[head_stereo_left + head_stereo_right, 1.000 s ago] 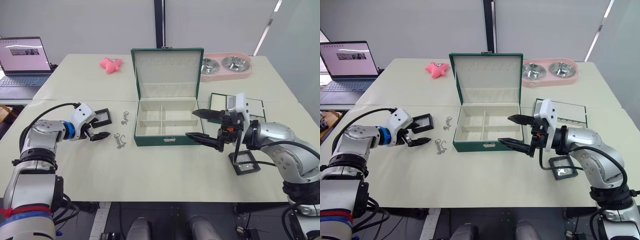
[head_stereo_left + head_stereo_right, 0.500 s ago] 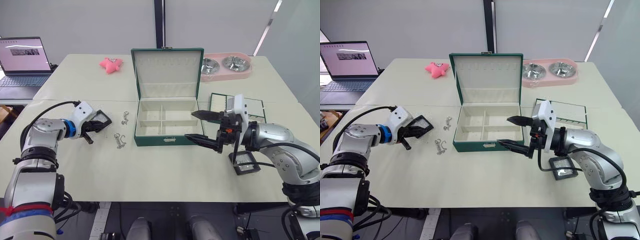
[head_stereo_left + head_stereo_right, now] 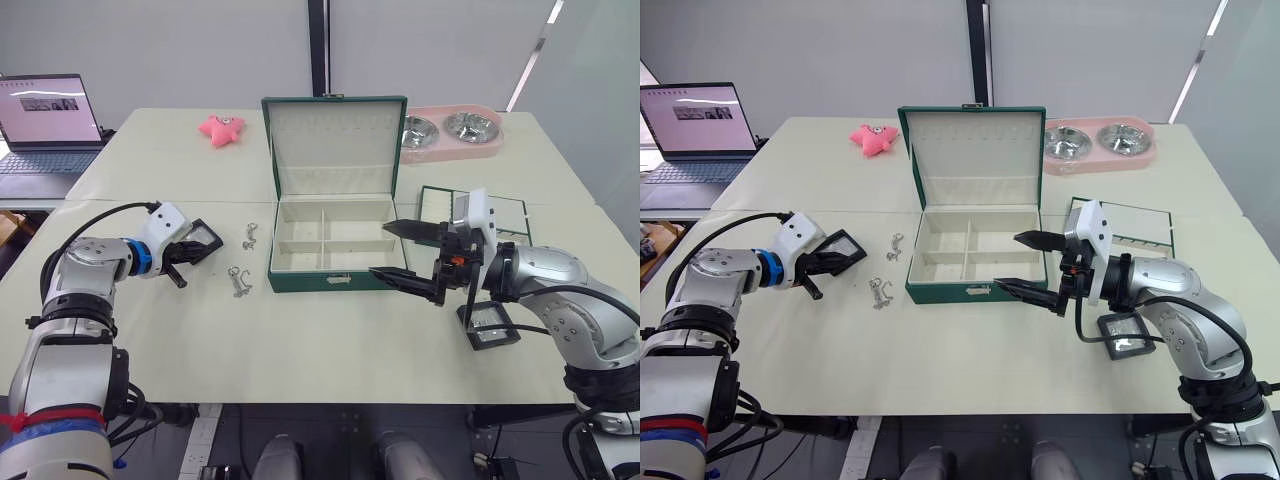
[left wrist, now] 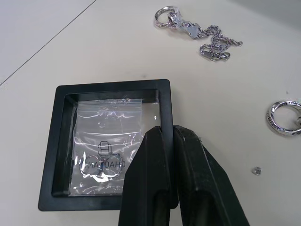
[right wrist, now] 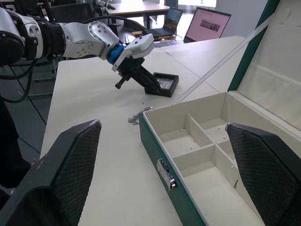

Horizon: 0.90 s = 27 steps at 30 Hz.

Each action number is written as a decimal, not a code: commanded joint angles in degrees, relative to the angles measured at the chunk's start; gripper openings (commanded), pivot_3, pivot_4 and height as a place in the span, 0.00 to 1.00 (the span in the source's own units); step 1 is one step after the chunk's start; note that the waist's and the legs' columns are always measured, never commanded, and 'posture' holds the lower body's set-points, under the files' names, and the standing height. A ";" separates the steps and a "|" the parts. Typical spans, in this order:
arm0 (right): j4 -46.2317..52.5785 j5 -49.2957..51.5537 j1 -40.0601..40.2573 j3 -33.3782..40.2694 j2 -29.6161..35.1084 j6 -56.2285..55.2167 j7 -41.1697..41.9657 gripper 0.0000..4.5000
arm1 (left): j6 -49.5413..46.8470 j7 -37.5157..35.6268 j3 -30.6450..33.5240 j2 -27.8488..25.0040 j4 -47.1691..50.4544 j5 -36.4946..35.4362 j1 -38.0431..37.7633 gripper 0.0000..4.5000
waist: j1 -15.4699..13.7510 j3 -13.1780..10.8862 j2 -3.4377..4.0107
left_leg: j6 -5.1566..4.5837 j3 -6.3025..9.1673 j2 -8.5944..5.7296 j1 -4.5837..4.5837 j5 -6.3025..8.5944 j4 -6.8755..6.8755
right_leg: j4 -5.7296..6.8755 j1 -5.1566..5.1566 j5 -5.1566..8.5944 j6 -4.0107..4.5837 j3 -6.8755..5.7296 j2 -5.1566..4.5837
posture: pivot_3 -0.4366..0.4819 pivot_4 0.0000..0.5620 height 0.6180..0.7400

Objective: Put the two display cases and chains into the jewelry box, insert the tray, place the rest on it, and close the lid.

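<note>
Gripping one display case (image 4: 101,146), two chains (image 3: 240,260) loose

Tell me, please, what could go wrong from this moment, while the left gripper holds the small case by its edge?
1. The left gripper pinches only one edge of the small flat square black-framed display case, so the case may tilt or slip when lifted.
2. Two short silver metal chains lie on the pale table between that case and the dark green rectangular jewelry box; a low carry could drag them.
3. The open right gripper waits at the box's front corner, so the arms may collide.
</note>
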State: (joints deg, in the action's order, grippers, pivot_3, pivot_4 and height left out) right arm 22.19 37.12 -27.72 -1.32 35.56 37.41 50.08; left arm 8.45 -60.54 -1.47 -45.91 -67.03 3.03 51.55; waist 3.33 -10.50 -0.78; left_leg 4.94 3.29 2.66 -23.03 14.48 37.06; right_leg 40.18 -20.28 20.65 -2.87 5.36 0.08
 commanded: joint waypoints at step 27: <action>7.12 0.64 14.03 15.15 9.87 -0.73 -2.69 1.00 | -38.80 -8.89 -6.63 2.83 61.19 -15.38 -1.58 0.01 | -0.67 -0.08 -0.14 | 0.00 -0.02 0.00 -0.03 0.00 0.03 | -0.12 0.09 0.00 0.00 0.07 0.06 | 0.48 0.27 1.00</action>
State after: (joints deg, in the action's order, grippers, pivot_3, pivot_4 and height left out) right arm 26.77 38.58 -14.12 12.47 45.26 38.29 48.25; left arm -32.78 -69.39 -6.85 -43.98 -4.73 -13.39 47.61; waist 2.66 -10.58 -0.92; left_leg 4.94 3.27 2.65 -23.08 14.48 37.11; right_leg 40.05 -20.19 20.65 -2.87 5.43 0.14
